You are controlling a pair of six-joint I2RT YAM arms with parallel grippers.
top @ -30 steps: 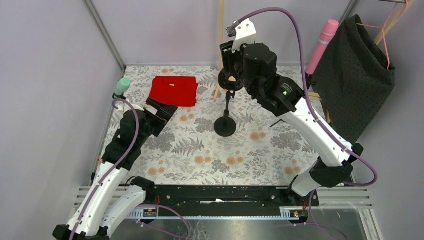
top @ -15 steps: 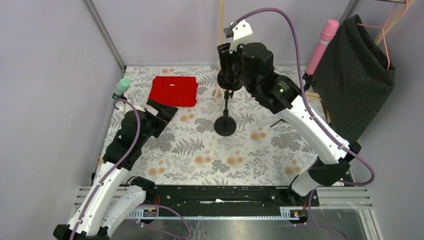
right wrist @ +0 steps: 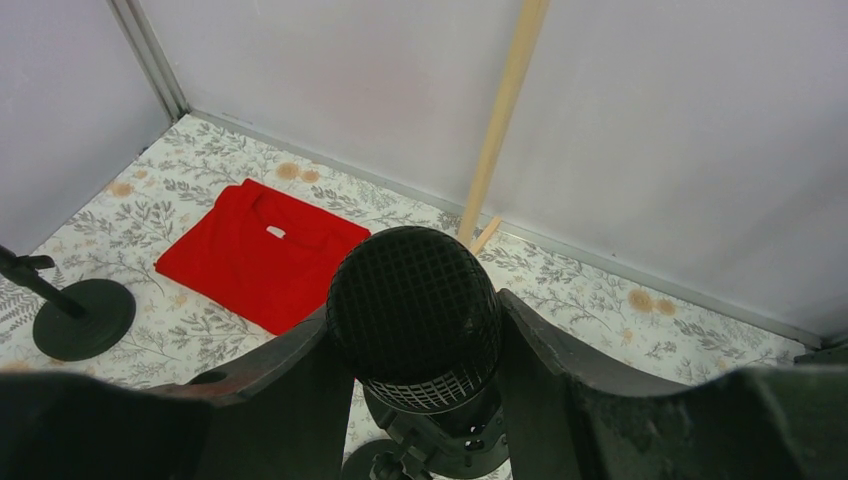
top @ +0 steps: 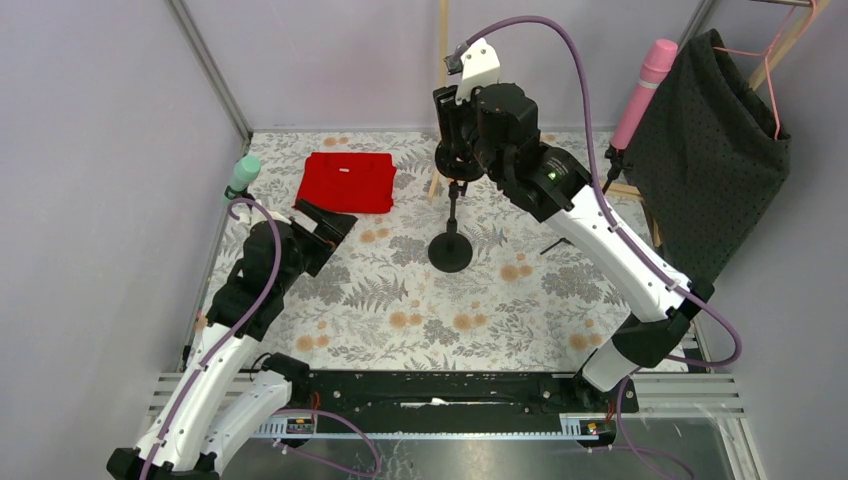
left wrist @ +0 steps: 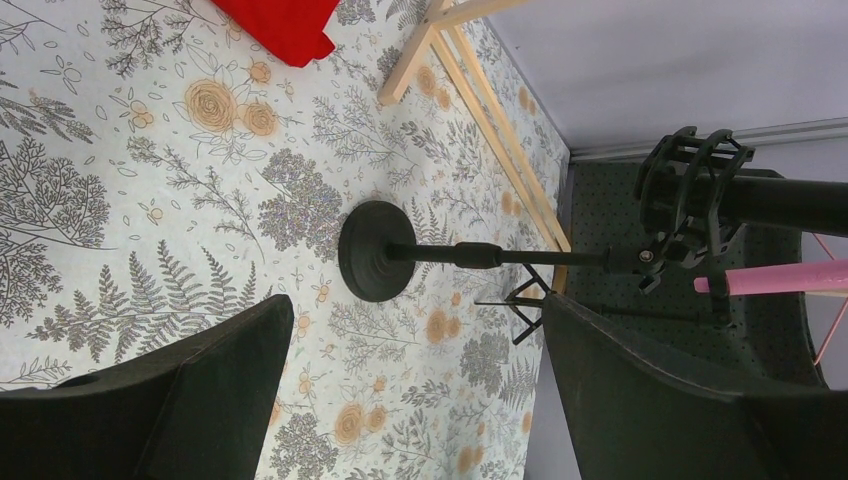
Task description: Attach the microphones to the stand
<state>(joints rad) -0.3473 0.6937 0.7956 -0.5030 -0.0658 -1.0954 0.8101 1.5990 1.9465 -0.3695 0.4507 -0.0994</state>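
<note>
Microphones: mint green stick microphone point(top: 243, 173) at the desk's point(top: 400, 300) left edge and pink stick microphone point(top: 643, 92) beyond its right edge look mounted; right jaws grip the black mesh-headed microphone point(right wrist: 413, 300) in the black round-footed stand's point(top: 450, 252) cradle; left jaws gape empty.

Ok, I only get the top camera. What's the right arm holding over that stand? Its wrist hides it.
Observer: A black microphone. The right gripper squeezes its round mesh head from both sides.
Operator: Is it in the stand yet?
Observer: It looks so. In the left wrist view its dark body runs through the cage clip on top of the stand.
Operator: And is my left one holding anything?
Observer: No, the left gripper is wide open and empty.
</note>
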